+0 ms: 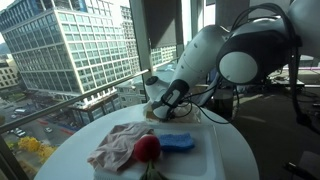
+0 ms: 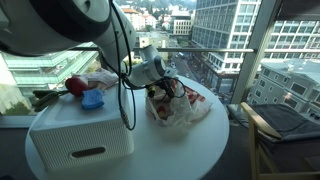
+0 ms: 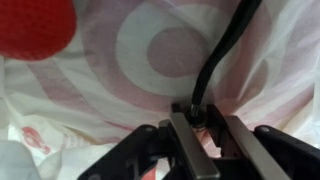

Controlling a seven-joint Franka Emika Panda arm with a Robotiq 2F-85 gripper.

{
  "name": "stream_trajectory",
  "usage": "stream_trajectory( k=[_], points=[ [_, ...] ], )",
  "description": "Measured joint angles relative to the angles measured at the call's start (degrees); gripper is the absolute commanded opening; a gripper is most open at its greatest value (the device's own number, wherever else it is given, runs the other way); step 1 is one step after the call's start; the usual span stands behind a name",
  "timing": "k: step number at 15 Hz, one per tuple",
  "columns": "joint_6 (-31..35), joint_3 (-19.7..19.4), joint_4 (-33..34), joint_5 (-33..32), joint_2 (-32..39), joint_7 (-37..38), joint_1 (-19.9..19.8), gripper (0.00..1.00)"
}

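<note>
**Student:** Item (a), the end effector?

**Legend:** Robotiq gripper (image 2: 156,86) at the tip of the Panda arm (image 1: 215,55), lowered into a white plastic bag (image 2: 186,108) printed with a red bullseye. In the wrist view the gripper (image 3: 207,128) enters from the bottom edge. Its two fingers (image 3: 185,140) stand close together, with only a narrow gap between them, inside the open bag (image 3: 150,60). Whether any of the bag's film is pinched in that gap cannot be told.

**Student:** Item (b), the bag's position?

**Legend:** Crumpled on the round white table (image 2: 205,155), just beside a white drawer unit (image 2: 80,140). In the wrist view a blurred red object (image 3: 35,25) fills the upper left corner, inside the bag.

**Student:** Item (c), the surroundings?

**Legend:** A thin black object (image 3: 222,50), held between the fingers, reaches up across the bullseye print. On top of the drawer unit lie a red object (image 2: 75,85) and a blue object (image 2: 92,98), and beside them a pale cloth (image 1: 118,148), all well apart from the gripper. City buildings (image 1: 70,40) stand beyond the window glass in both exterior views.
</note>
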Motion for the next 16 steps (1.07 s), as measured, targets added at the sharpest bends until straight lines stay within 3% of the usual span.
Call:
stream_trajectory(
  k=[2, 6, 12, 16],
  points=[
    [-0.3, 0.3, -0.1, 0.0, -0.6, -1.8, 0.3, 0.07],
    [-6.5, 3.6, -1.2, 1.0, -5.2, -8.3, 0.2, 0.07],
    [-30.8, 9.0, -1.6, 4.1, -15.1, -17.5, -0.5, 0.07],
    [-45.0, 13.0, -1.2, 9.8, -19.1, -23.4, -3.1, 0.07]
  ],
)
